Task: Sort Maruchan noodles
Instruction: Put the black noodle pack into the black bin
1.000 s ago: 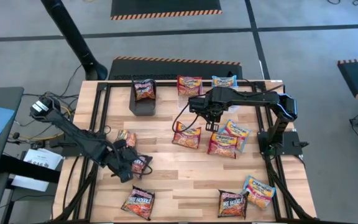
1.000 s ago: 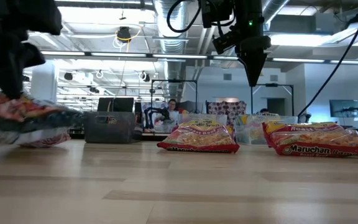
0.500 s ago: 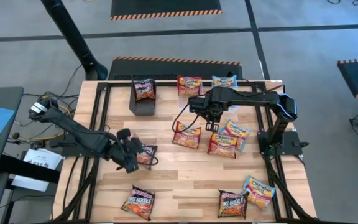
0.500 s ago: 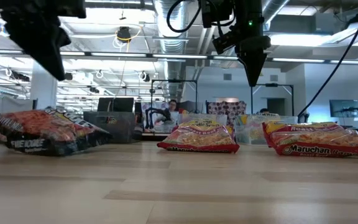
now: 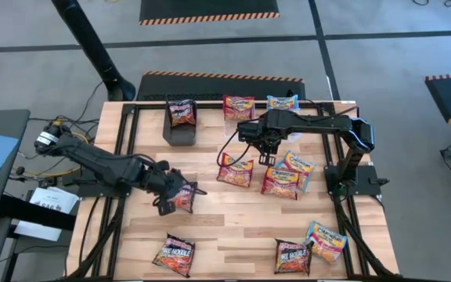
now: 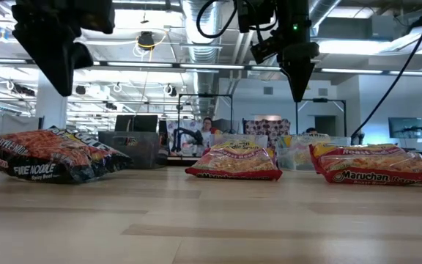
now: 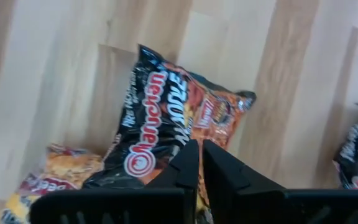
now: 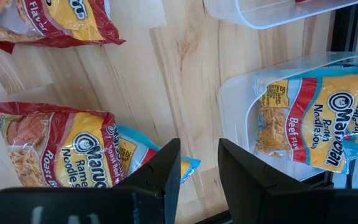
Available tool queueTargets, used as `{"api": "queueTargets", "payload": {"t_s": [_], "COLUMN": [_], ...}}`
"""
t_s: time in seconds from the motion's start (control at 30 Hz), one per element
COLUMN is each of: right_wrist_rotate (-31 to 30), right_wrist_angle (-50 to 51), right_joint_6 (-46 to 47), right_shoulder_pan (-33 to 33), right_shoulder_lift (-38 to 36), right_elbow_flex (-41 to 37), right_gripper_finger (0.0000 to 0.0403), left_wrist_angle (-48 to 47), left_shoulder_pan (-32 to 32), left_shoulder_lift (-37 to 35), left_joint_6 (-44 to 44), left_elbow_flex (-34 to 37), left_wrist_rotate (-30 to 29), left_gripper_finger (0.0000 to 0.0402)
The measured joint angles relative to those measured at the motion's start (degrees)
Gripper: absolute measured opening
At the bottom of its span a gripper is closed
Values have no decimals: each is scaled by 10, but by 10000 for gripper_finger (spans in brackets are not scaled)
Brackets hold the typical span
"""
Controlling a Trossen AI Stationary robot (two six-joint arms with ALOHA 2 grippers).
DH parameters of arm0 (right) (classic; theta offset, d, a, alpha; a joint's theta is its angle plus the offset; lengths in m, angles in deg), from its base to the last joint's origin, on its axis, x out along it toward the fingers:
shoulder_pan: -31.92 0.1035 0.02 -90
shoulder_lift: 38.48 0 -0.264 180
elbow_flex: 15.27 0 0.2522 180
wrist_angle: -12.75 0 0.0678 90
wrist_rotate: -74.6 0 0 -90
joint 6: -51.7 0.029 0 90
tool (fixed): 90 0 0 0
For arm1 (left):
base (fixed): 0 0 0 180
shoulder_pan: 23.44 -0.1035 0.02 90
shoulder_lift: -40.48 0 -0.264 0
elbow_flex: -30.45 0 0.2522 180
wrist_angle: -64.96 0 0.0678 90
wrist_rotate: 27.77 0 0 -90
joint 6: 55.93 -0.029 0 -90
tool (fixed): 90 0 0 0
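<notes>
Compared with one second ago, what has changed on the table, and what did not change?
The left claw moved toward the table's middle and rose. It let go of the dark noodle packet, which now lies flat on the table under it; the fingers are shut, empty. The right claw stayed hovering, open, above the red-yellow packets. The other packets and the black bin did not move.
</notes>
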State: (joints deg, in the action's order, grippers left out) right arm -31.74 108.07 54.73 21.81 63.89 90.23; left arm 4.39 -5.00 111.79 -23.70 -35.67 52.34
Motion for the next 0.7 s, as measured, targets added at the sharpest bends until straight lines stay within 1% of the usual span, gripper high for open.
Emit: {"api": "queueTargets", "payload": {"t_s": [0.1,0.2,0.33,0.47,0.57,0.7], "right_wrist_rotate": [0,0,0,0,0,0], "right_wrist_angle": [0,0,-2,-10,-16,-19], "right_joint_6": [0,0,0,0,0,0], "right_shoulder_pan": [0,0,0,0,0,0], "right_shoulder_lift": [0,0,0,0,0,0], "right_elbow_flex": [0,0,0,0,0,0], "right_gripper_finger": [132,132,132,132,132,132], "left_wrist_angle": [0,4,23,63,62,66], "left_shoulder_pan": [-21,-36,-53,-59,-59,-54], "left_shoulder_lift": [0,0,0,0,0,0], "left_joint_6": [-21,-46,-61,-44,-35,-14], "left_elbow_flex": [0,0,0,0,0,12], "left_wrist_rotate": [37,45,37,19,7,-4], "left_gripper_finger": [39,74,128,174,195,201]}}
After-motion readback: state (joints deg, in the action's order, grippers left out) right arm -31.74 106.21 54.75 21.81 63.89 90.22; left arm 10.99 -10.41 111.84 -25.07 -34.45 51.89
